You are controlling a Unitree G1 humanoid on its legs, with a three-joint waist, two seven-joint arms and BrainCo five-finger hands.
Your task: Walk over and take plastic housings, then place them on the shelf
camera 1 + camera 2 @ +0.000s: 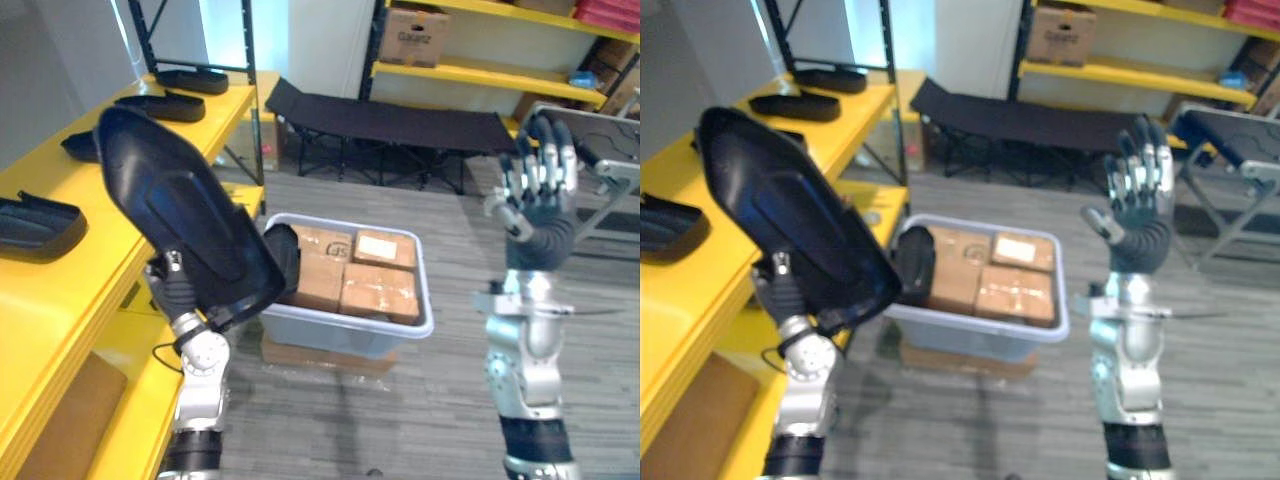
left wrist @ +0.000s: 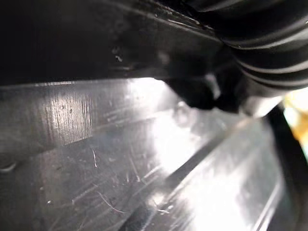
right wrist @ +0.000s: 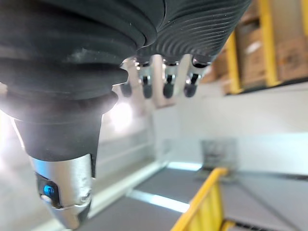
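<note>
A large black plastic housing (image 1: 185,215) is held up in the air, tilted, beside the yellow shelf (image 1: 70,290) on my left. My left hand (image 1: 180,292) grips its lower edge from below, and the glossy housing surface (image 2: 144,159) sits right against the wrist camera. Four more black housings lie on the shelf top: one near (image 1: 35,228), two further back (image 1: 160,105) and one at the far end (image 1: 192,80). Another dark housing (image 1: 285,255) leans inside the grey bin (image 1: 345,332). My right hand (image 1: 540,195) is raised at the right, open and empty, its fingers (image 3: 166,79) straight.
The grey bin holds several cardboard boxes (image 1: 360,275) and stands on the floor just ahead, on flat cardboard. A black folding cot (image 1: 390,120) stands behind it. Yellow racking with a cardboard box (image 1: 413,37) lines the back wall. A grey metal frame (image 1: 610,185) is at the right.
</note>
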